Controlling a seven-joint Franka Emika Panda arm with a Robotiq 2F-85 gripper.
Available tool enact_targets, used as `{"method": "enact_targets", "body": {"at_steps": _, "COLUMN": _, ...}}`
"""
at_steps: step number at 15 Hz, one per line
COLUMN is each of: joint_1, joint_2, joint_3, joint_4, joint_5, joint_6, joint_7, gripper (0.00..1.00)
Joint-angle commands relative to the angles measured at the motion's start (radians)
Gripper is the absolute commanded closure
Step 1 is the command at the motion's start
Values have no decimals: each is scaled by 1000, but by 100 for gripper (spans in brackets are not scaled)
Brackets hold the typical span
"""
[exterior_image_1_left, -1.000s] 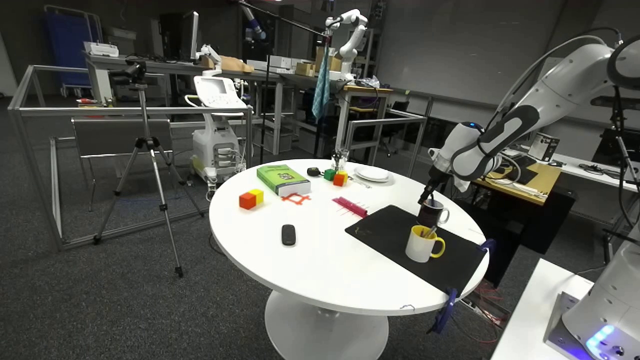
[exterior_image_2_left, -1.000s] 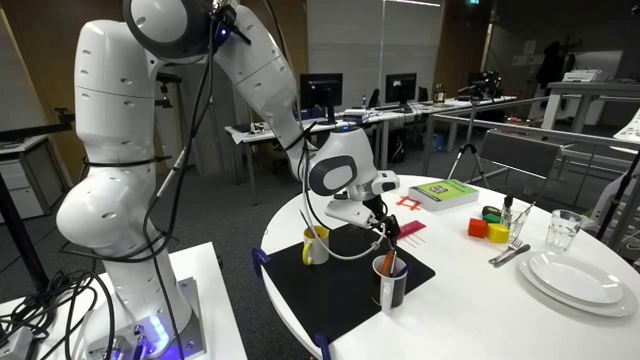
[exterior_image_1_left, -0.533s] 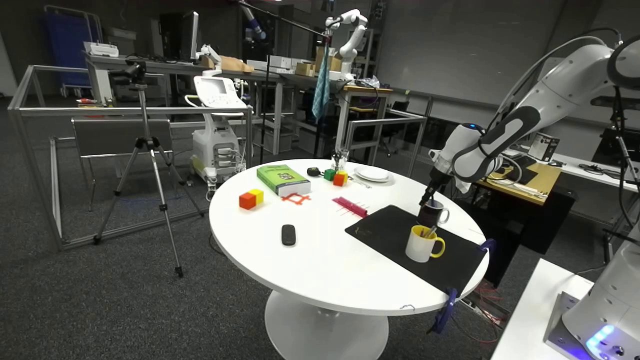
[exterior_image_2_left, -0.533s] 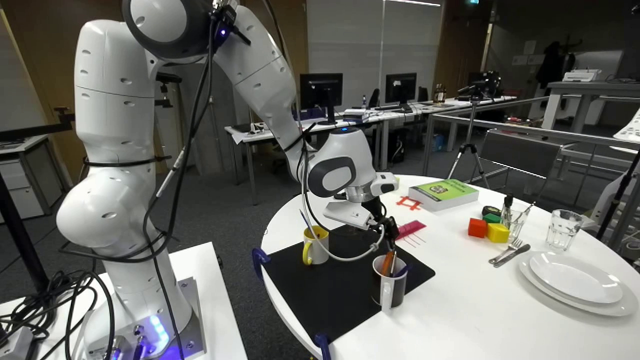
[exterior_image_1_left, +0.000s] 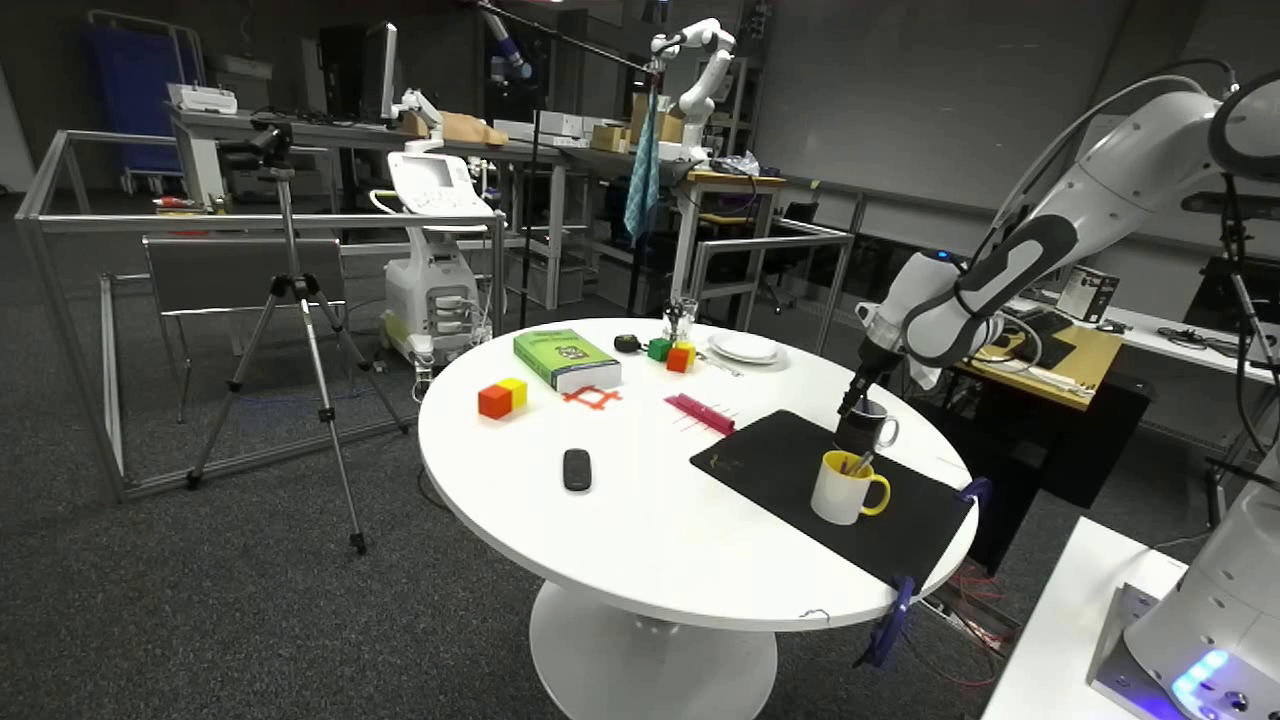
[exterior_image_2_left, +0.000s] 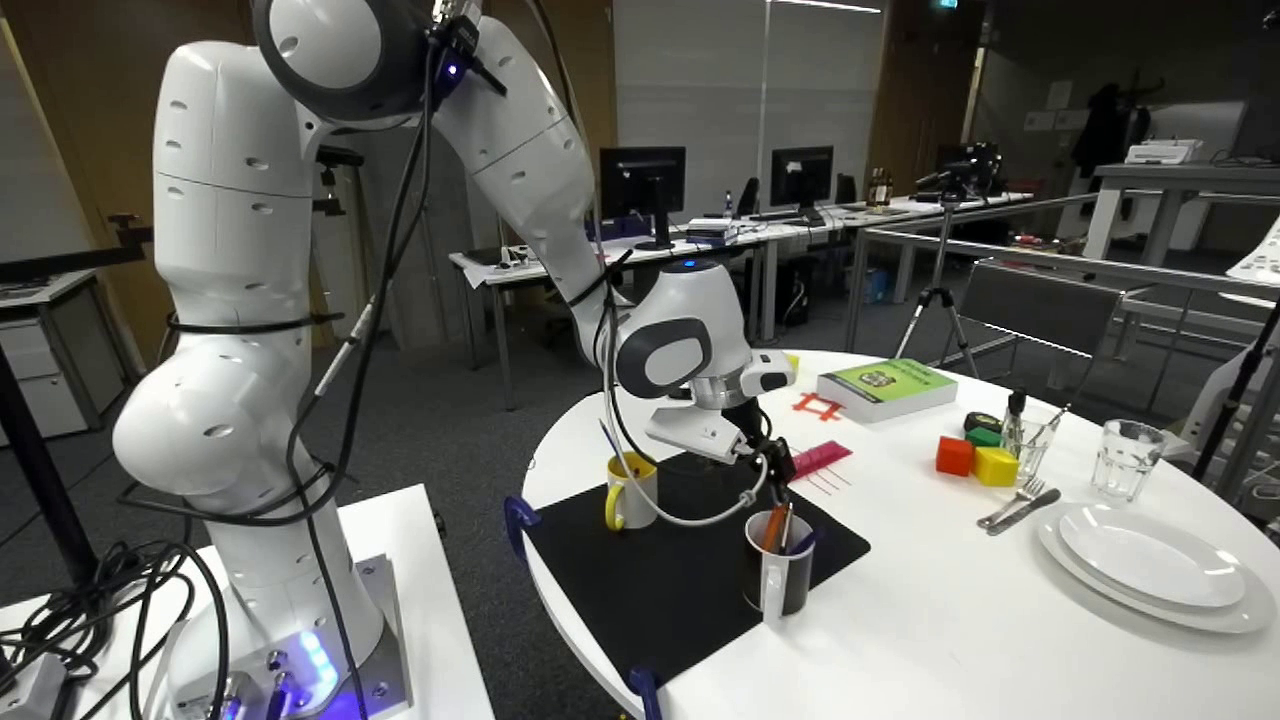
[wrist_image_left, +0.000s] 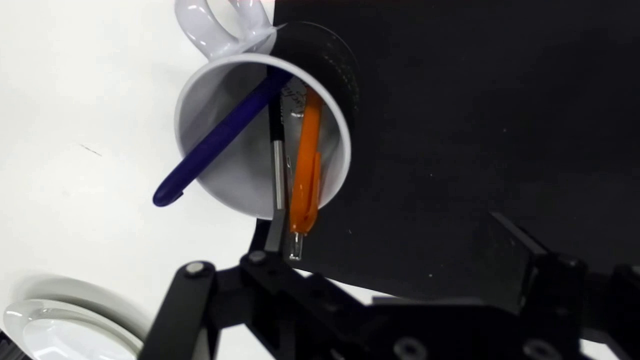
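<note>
Reading this as early, approach stage. Seeing tool (wrist_image_left: 386, 215) spread wide in the wrist view, holding nothing. Finding dark mug (wrist_image_left: 215, 100) upright at the edge of black mat (wrist_image_left: 450, 125), with handle out over white surface (wrist_image_left: 100, 100) and rim right by one fingertip (wrist_image_left: 275, 232).

Counting at least three pens inside: orange pen (wrist_image_left: 306, 170), dark blue pen (wrist_image_left: 226, 133), black-and-silver pen (wrist_image_left: 278, 170). Getting orange pen past the rim, into the gap, close beside that fingertip; can't tell touch from overlap. Ditto for black-and-silver pen, lined up end to end with that fingertip. Placing dark blue pen outside the gap, over another part of the rim.

Done, as far as visible: tool low, near the mug's top, in both exterior views. Not done: gripping, lifting. Would rate the reach as close to complete, the rest as unstarted.

Also noting yellow-handled mug (exterior_image_2_left: 642, 505) on the same mat, apart from tool. Can't judge finger height against pens from these angles.
</note>
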Motion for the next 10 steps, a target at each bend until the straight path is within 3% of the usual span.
{"method": "enact_targets", "body": {"at_steps": 1, "joint_1": -9, "joint_2": 5, "joint_3": 3, "joint_4": 16, "joint_5": -3, "joint_6": -10, "joint_7": -4, "gripper": 0}}
{"method": "enact_targets", "body": {"at_steps": 10, "joint_1": -10, "joint_2": 34, "joint_3": 4, "joint_4": 46, "joint_5": -2, "joint_6": -22, "joint_7": -3, "gripper": 0}}
